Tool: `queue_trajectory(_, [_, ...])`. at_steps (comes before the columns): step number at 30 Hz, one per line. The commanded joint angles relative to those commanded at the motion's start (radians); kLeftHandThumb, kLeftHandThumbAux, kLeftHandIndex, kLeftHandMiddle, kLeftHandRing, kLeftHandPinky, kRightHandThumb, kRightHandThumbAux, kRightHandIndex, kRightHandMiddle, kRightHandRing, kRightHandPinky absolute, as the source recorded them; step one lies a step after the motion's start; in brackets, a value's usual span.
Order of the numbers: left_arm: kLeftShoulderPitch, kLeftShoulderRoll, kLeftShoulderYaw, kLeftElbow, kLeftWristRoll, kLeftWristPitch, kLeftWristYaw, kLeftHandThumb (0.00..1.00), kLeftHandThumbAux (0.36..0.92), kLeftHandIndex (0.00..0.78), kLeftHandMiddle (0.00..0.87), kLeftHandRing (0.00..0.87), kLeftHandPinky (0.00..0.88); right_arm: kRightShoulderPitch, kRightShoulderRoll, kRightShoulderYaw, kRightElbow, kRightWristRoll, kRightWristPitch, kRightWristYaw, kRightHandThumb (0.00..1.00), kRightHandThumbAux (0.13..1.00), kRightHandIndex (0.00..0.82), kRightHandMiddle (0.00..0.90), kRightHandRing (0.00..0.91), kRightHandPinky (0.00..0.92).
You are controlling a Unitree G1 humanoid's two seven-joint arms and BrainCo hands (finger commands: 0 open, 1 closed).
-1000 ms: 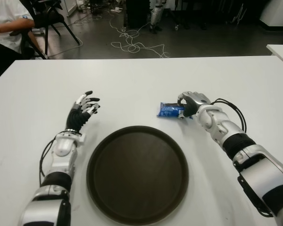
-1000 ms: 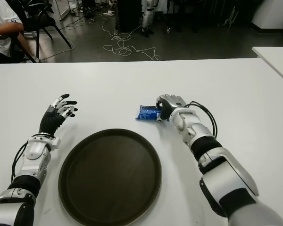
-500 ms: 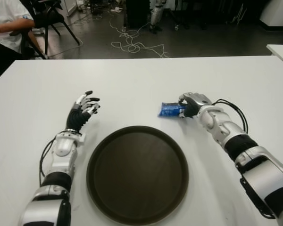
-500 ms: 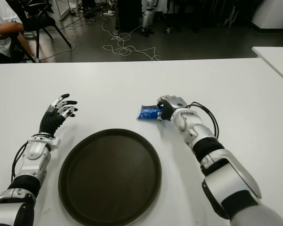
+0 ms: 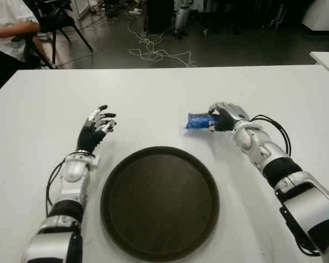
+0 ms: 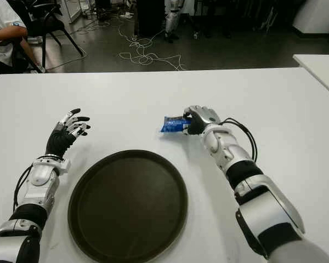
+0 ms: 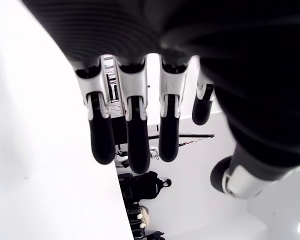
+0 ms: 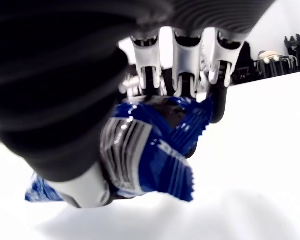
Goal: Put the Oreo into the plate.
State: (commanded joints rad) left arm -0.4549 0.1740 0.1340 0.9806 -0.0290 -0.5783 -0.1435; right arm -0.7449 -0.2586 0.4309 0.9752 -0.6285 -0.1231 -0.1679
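Grasp made, transfer not yet done. The right hand (image 5: 226, 116) has its fingers (image 8: 184, 75) curled over the top of the blue Oreo packet (image 5: 197, 121) with the thumb pressed against its underside, so the packet is clamped between them; one end of the wrapper sticks out past the hand toward the robot's left. In the eye views the packet shows over the middle of the white desk (image 5: 153, 90), beyond the far rim of the plate (image 5: 160, 204) and a little to its right, apart from the rim; whether it is clear of the desk surface cannot be told. The dark round plate, near the desk's front edge, holds nothing. What appears to remain is carrying the packet back over the plate and releasing it there. The left hand (image 5: 96, 128) shows beside the plate's left, fingers (image 7: 133, 135) spread and holding nothing.
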Motion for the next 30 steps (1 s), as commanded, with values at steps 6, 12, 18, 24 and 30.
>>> queue_trajectory(6, [0.002, -0.002, 0.005, -0.005, -0.009, 0.006, -0.006, 0.299, 0.622, 0.150, 0.309, 0.344, 0.391, 0.005, 0.002, -0.011, 0.002, 0.012, -0.029, -0.022, 0.284, 0.827, 0.638, 0.766, 0.763, 0.733])
queue_trajectory(12, [0.003, -0.003, 0.006, -0.010, -0.014, 0.009, -0.009, 0.313, 0.637, 0.153, 0.305, 0.337, 0.387, 0.007, 0.003, -0.015, 0.006, 0.019, -0.037, -0.039, 0.274, 0.830, 0.645, 0.764, 0.759, 0.731])
queue_trajectory(18, [0.003, -0.001, 0.005, -0.012, -0.015, 0.012, -0.013, 0.295, 0.652, 0.158, 0.305, 0.335, 0.378, 0.005, 0.005, -0.017, 0.012, 0.021, -0.037, -0.049, 0.280, 0.831, 0.647, 0.763, 0.758, 0.731])
queue_trajectory(24, [0.003, 0.000, 0.003, -0.010, -0.010, 0.006, -0.010, 0.258, 0.646, 0.156, 0.303, 0.338, 0.378, 0.003, 0.005, -0.018, 0.019, 0.020, -0.040, -0.056, 0.282, 0.833, 0.647, 0.760, 0.755, 0.726])
queue_trajectory(30, [0.002, -0.001, 0.007, -0.006, -0.019, 0.000, -0.019, 0.286, 0.630, 0.153, 0.307, 0.345, 0.395, 0.003, 0.006, -0.019, 0.021, 0.019, -0.043, -0.076, 0.273, 0.838, 0.651, 0.755, 0.751, 0.721])
